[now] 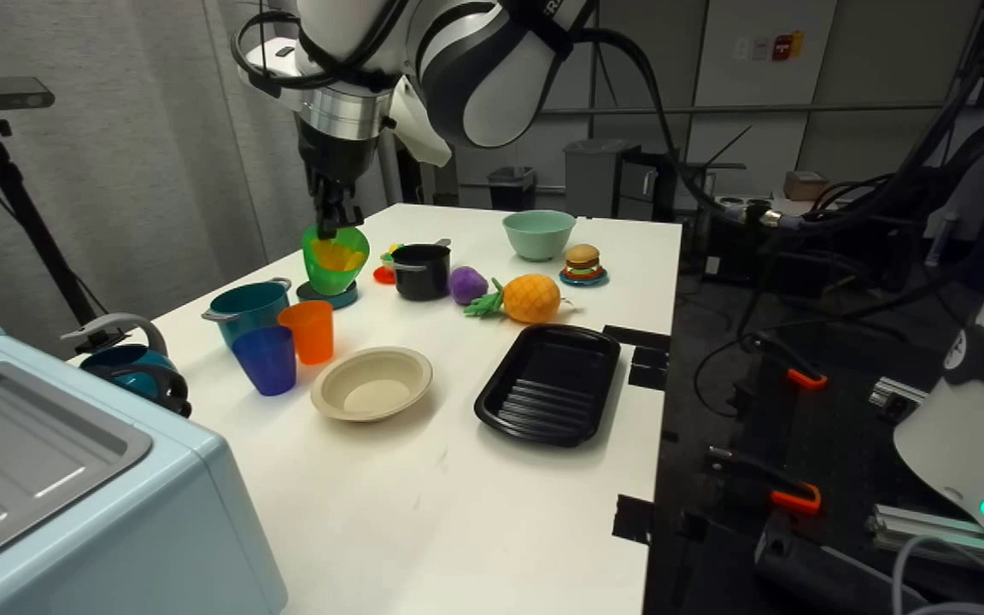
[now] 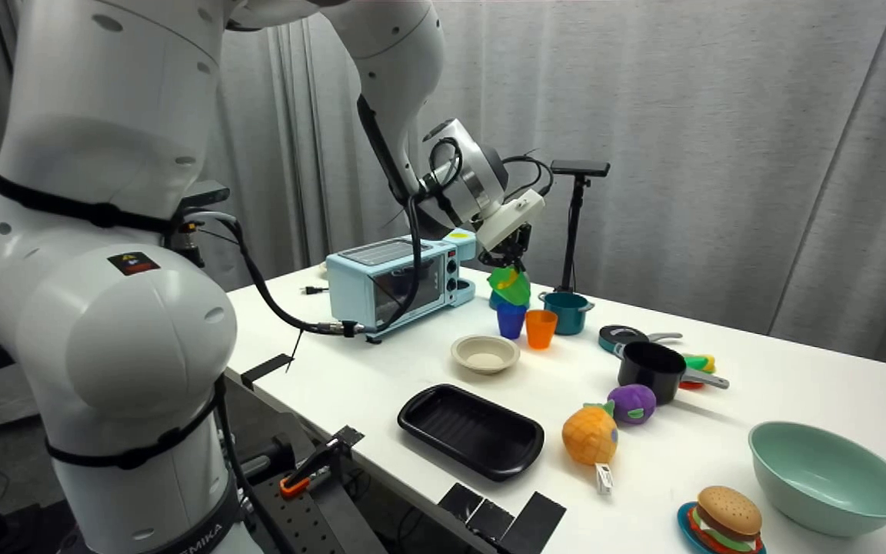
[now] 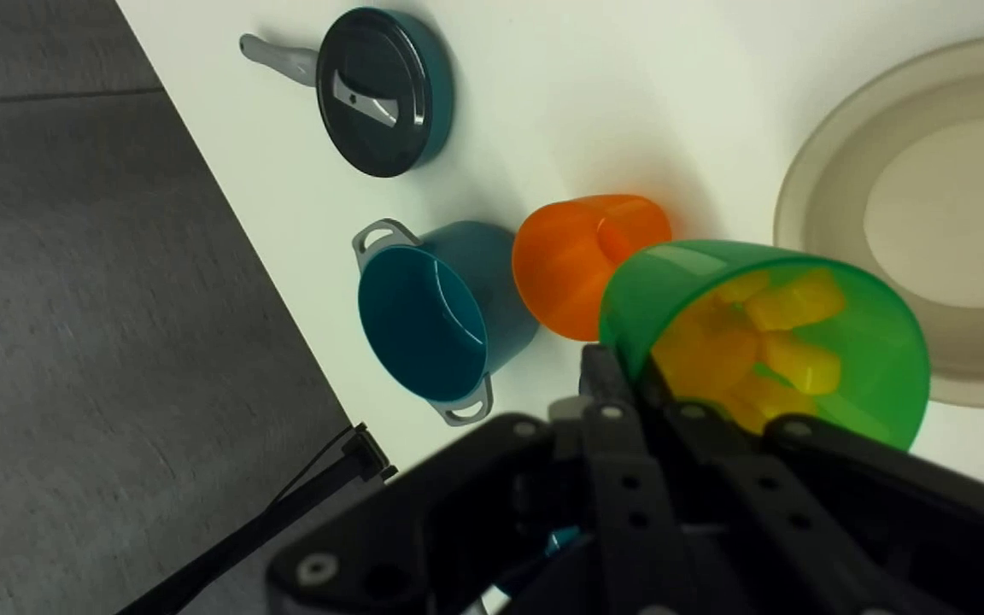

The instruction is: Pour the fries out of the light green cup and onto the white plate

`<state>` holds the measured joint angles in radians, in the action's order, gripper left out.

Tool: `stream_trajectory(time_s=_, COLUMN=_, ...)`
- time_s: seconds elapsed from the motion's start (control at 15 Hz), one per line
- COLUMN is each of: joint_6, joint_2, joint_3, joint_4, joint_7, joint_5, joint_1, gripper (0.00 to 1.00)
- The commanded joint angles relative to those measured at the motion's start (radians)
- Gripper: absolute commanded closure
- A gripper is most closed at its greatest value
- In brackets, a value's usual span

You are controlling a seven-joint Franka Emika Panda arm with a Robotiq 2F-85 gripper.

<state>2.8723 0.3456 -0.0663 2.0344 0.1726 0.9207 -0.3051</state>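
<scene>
Grey curtains (image 2: 643, 138) hung behind a white worktop (image 1: 458, 530). Above it, the black gripper (image 3: 631, 376) stood narrowed on the wall of one light green cup (image 3: 881, 393), a small, plain, tapered tumbler of see-through plastic, and held it tilted in the air, its round mouth showing in the wrist view. Within that cup lay the fries (image 3: 799, 363), stubby yellow-orange toy sticks that showed amber through the lime wall; at least four could be told apart, but the full number could not be made out. One round, shallow, cream-white plate (image 1: 372, 395) with a raised rim sat on the worktop, near the raised cup. Cups came to three: the green one, one tapered blue plastic cup (image 1: 266, 360) and one tapered orange plastic cup (image 1: 308, 333), these last two standing upright just beside each other; in an exterior view the green cup appeared just over the blue one. Cookware included one teal pot (image 3: 424, 333) with two grey handles, one teal pan (image 3: 385, 137) under a black lid and one black saucepan (image 2: 651, 373) with a grey handle. Also counted were one ridged, rectangular black tray (image 1: 552, 384), one wide mint-green bowl (image 2: 827, 481), one orange plush pineapple (image 2: 591, 438), one round purple plush toy (image 2: 631, 404), one toy hamburger (image 2: 729, 509) and one boxy light blue toaster oven (image 2: 404, 285).
</scene>
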Motion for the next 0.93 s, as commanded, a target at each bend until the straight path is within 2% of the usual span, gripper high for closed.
stream_trajectory(time_s=0.0, joint_6=-0.025, joint_2=-0.032, joint_3=-0.045, joint_4=0.021, joint_7=-0.071, joint_5=0.132, joint_1=-0.049, gripper=0.99)
stream_trajectory(time_s=0.33, joint_6=-0.057, joint_2=-0.011, joint_3=-0.063, joint_4=0.014, joint_7=-0.184, joint_5=0.334, joint_1=-0.096, gripper=0.99)
stream_trajectory(time_s=0.87, joint_6=-0.198, joint_2=0.019, joint_3=-0.045, joint_4=0.024, joint_7=-0.387, joint_5=0.615, joint_1=-0.153, gripper=0.99)
